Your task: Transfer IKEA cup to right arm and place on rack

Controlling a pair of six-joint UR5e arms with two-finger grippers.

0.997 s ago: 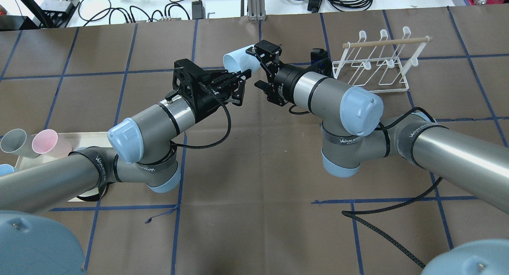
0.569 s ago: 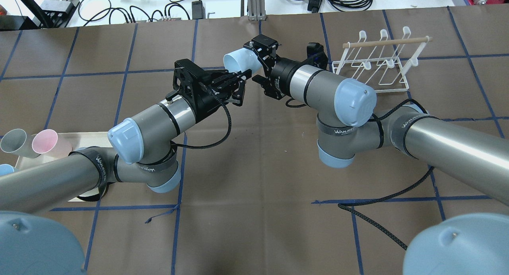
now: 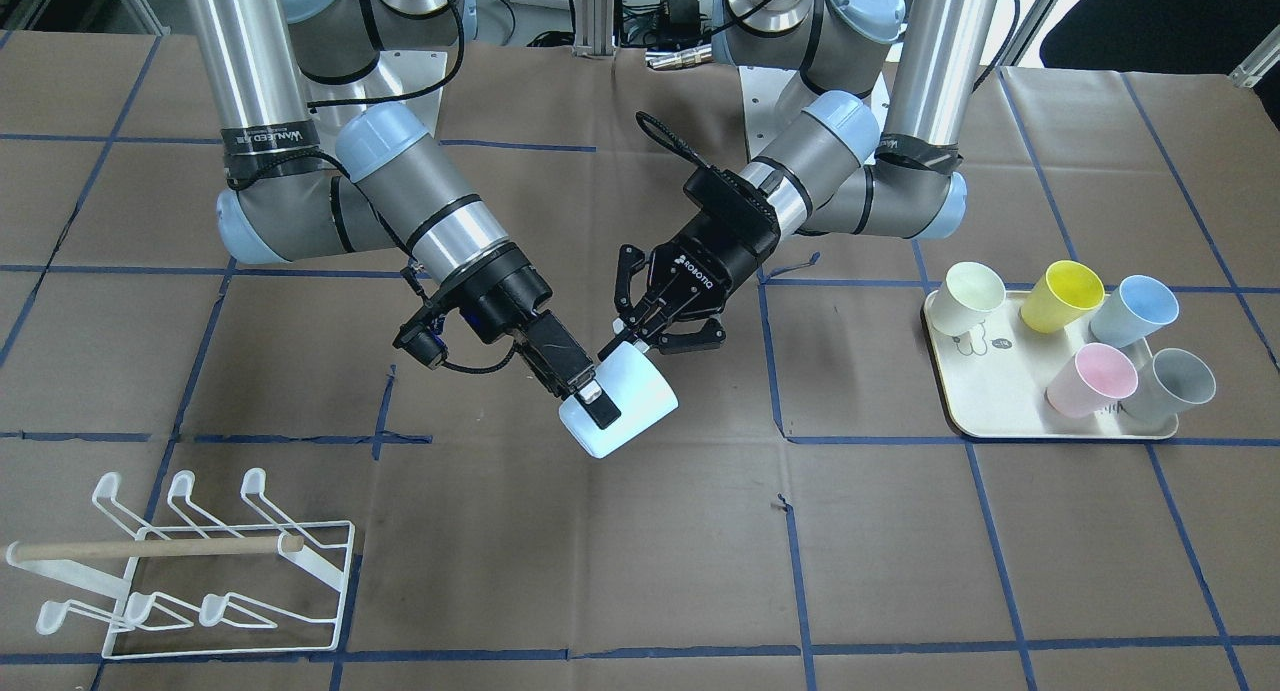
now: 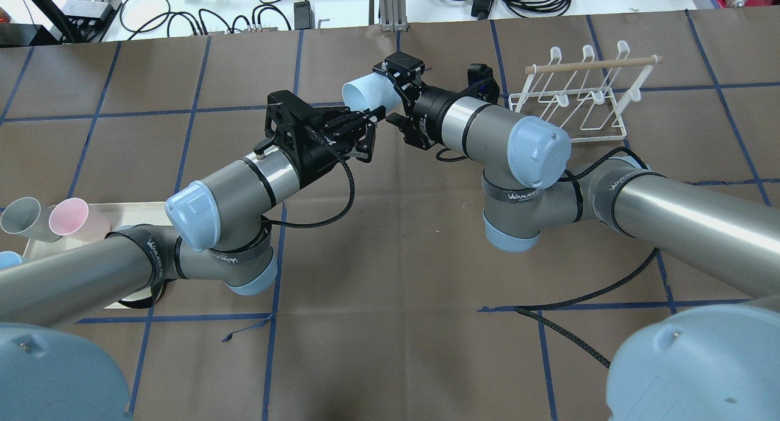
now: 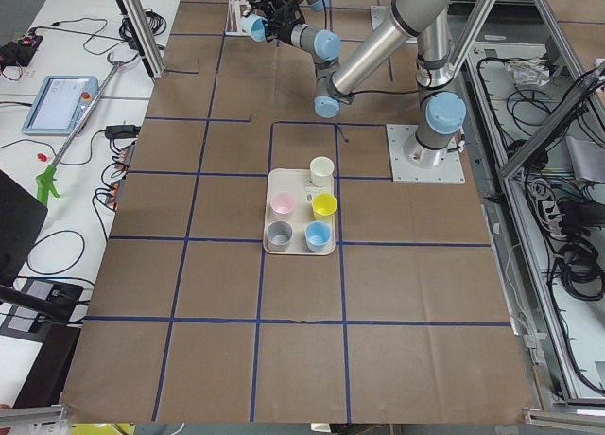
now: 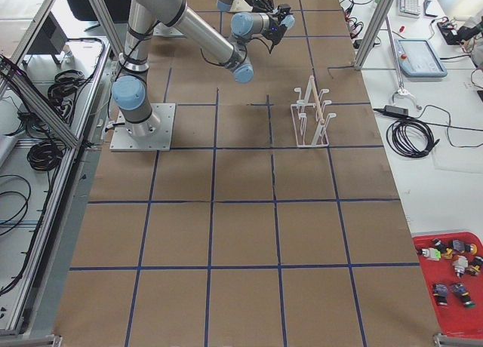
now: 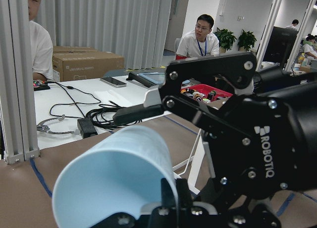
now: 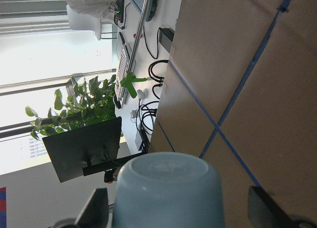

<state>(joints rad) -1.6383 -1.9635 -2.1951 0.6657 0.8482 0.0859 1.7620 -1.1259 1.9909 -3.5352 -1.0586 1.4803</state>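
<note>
A pale blue cup [image 4: 365, 93] hangs in mid-air over the table's middle, lying on its side. My left gripper [image 4: 375, 113] is shut on the cup's rim; in the left wrist view one finger sits inside the cup [image 7: 114, 178]. My right gripper [image 4: 393, 95] is open, and its fingers [image 8: 96, 208] straddle the cup's closed base [image 8: 166, 188] with a gap on one side. In the front-facing view the cup [image 3: 625, 406] sits between the left gripper [image 3: 628, 343] and the right gripper [image 3: 590, 401]. The white wire rack [image 4: 573, 98] with a wooden dowel stands to the right of the right wrist.
A cream tray [image 3: 990, 416] holds several upright coloured cups on my left side, also partly seen in the overhead view [image 4: 36, 247]. A braided cable [image 4: 579, 342] hangs in the air from the right arm. Cables and gear lie beyond the table's far edge.
The right arm has shifted left toward the cup, bringing its open fingers further around the cup's base. The left arm and the cup have stayed still.
</note>
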